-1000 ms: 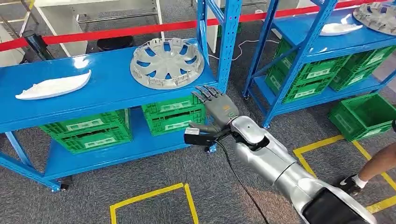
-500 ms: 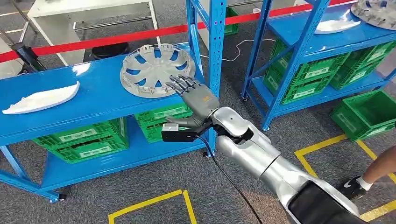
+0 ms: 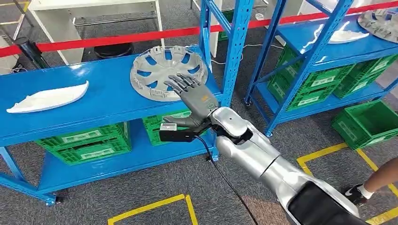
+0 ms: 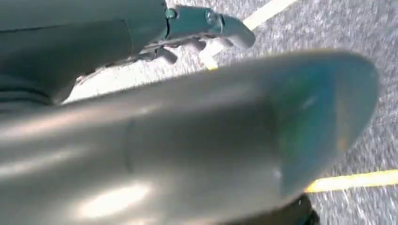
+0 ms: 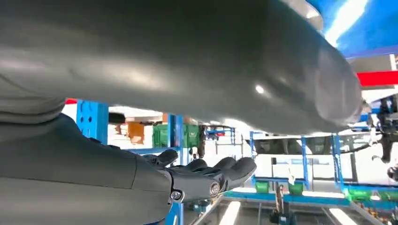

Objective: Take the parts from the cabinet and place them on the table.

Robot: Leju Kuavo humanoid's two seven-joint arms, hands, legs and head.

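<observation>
**Inspector:** On the blue shelf, upper level — what is your right hand doing?

**Operator:** My right hand (image 3: 199, 101) is stretched out flat over the near rim of the grey wheel cover (image 3: 162, 69). Its fingers (image 3: 180, 82) are apart and extended, overlapping the cover's edge. It holds nothing. Whether the fingertips actually touch the rim, I cannot tell from above.

**Inspector:** Why flat rather than curled?

**Operator:** My judgement: the cover is wide and shallow, lying face up on the shelf (image 3: 103, 91), so a spread hand must reach across the rim before any closing can catch it. It sits near the front edge, just beside the upright post (image 3: 233, 44), which I would have to clear.

**Inspector:** And the left hand?

**Operator:** My left hand (image 4: 202, 30) shows at the wrist camera above grey floor with a yellow line. Its fingers look nearly straight with nothing between them, though the picture is blurred.

**Inspector:** Other parts on that shelf?

**Operator:** A white moulded trim piece (image 3: 47, 97) lies well apart from the cover, toward the far end. Green crates (image 3: 84, 140) stand on the level below.

**Inspector:** Status of the task?

**Operator:** Both parts are on the cabinet, so I judge it at the reaching stage of the first pick.

**Inspector:** Risk?

**Operator:** A one-sided grip on the rim may tip or slide the cover.
</observation>
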